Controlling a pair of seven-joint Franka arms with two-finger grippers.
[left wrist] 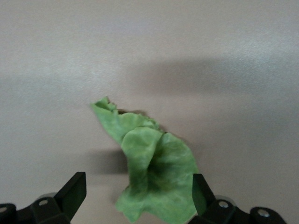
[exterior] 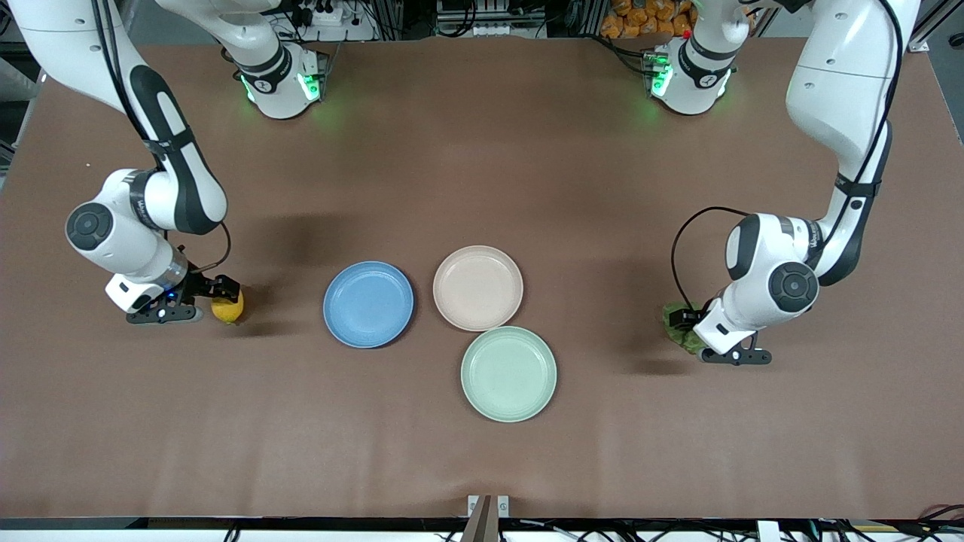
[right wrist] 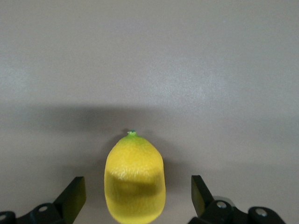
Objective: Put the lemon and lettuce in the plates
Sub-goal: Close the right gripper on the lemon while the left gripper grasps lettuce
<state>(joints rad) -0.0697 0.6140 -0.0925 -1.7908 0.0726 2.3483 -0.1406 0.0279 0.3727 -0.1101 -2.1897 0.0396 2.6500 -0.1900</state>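
Brown matte table (exterior: pixel 482 173) under me, my two bases at its top edge in the front view

Right pincer (right wrist: pixel 135 198) low at the right arm's end of the table, fingers (right wrist: pixel 74 196) spread wide, the small oval yellow lemon (right wrist: pixel 134 179) lying on the table between them, untouched; same lemon (exterior: pixel 227 309) seen from the front

Left pincer (left wrist: pixel 138 198) low at the left arm's end, fingers (left wrist: pixel 74 192) equally wide apart, the crumpled green lettuce leaf (left wrist: pixel 152 175) on the table between them, one finger just beside its edge; contact unclear. Leaf (exterior: pixel 680 330) half hidden under my wrist in the front view

Mid-table: round blue plate (exterior: pixel 368 304), pale beige-pink plate (exterior: pixel 477 287) beside it, pale mint-green plate (exterior: pixel 508 373) nearer the front camera. All three bare
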